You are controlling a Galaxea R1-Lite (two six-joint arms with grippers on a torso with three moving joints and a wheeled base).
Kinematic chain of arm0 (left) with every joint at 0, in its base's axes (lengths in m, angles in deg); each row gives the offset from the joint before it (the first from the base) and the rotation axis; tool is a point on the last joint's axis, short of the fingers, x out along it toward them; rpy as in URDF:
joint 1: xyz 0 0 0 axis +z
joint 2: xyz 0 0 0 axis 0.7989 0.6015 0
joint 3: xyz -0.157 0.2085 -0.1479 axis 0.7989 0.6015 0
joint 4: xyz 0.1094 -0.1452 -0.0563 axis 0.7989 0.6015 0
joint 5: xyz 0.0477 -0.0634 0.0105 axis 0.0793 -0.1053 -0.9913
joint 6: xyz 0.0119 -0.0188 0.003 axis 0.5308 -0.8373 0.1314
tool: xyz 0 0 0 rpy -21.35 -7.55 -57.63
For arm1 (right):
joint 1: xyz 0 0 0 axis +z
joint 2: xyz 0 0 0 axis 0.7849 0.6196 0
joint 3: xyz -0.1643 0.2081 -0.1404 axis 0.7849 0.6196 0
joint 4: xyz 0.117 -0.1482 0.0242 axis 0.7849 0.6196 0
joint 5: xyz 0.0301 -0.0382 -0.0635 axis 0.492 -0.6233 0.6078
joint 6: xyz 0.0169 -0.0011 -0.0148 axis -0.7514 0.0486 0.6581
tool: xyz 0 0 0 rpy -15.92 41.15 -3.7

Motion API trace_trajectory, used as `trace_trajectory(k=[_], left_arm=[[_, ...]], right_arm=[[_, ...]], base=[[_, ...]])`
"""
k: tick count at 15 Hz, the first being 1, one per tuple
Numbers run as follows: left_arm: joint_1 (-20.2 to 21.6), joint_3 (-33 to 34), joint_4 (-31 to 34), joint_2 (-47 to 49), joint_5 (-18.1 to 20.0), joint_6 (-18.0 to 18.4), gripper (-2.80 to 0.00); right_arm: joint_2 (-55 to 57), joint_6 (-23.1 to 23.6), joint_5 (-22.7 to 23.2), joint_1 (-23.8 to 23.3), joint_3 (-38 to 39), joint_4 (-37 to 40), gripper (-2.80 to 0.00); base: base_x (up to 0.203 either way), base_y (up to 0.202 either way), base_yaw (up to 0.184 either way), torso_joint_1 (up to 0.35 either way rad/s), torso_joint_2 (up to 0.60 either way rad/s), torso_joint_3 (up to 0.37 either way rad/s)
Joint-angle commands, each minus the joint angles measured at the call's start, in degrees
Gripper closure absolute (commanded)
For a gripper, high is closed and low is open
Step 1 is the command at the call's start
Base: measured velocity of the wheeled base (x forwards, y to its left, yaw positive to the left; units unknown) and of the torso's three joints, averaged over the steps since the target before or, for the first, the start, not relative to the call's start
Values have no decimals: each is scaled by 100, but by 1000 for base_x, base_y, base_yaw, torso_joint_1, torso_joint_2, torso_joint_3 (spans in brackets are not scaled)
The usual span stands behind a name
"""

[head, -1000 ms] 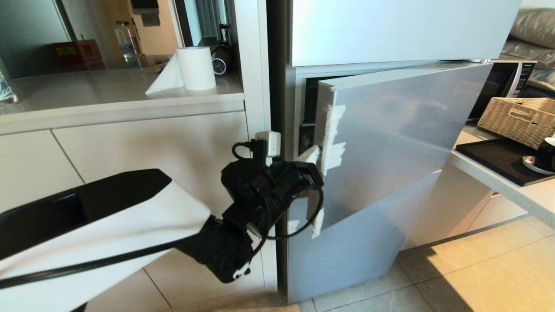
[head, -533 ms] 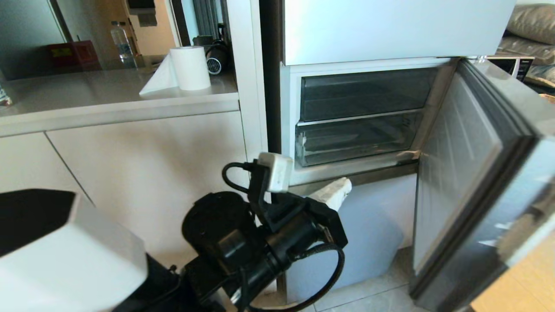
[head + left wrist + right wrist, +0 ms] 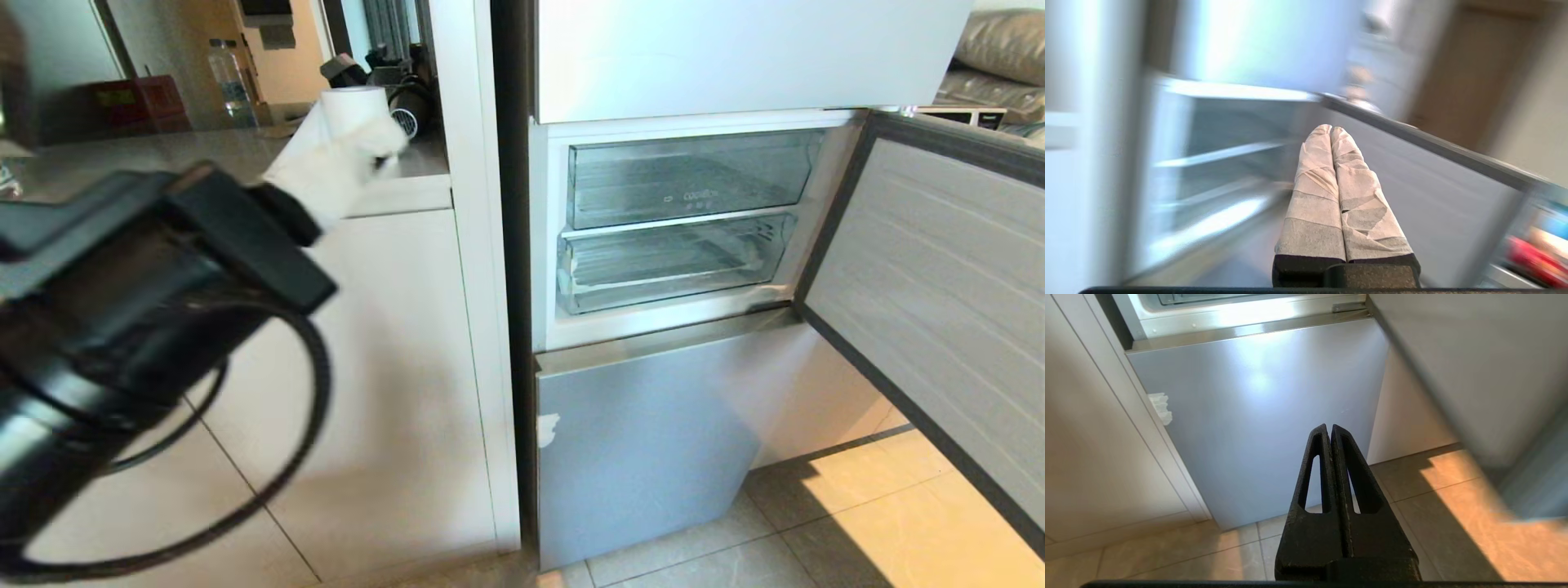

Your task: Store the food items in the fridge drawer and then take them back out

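Faint unreadable lettering, upper bin (image 3: pixel 690 175)

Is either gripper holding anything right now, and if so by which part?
Nothing is held. The left gripper is shut on nothing, raised by the paper towel roll. The right gripper is shut and empty, low before the lower fridge panel.

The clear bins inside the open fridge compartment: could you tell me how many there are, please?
2. The upper bin, with faint lettering on its front, sits directly above the fridge drawer, the shallower one with the ribbed floor. Both are pushed in; no food shows in either.
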Motion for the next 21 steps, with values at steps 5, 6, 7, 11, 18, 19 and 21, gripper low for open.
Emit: trace_trajectory(k=[5,6,7,11,18,19,21], left_arm=[[2600,557,2106,-2427,-634,217,0],[2974,679,2177,-2609,-666,298,0],[3377,833,2225,-2839,-690,388,0],[5266,1483,2334,-3641,-381,1073,0],[5701,3636,4401,-5737,1671,2138,0],[5700,3758,4856,-5784,1409,2172,0],[5691,3809,5719,-5758,1013,2276,0]], right_arm=[[9,-1,-1,1,0,0,0],[9,-1,-1,1,0,0,0],[0,-1,-1,1,0,0,0],[5,-1,-1,1,0,0,0],[4,7,-1,1,0,0,0],[0,-1,-1,1,0,0,0],[9,-1,-1,1,0,0,0]], base=[[0,0,0,0,0,0],[0,0,0,0,0,0],[0,0,0,0,0,0],[0,0,0,0,0,0],[0,0,0,0,0,0],[0,0,0,0,0,0],[0,0,0,0,0,0]])
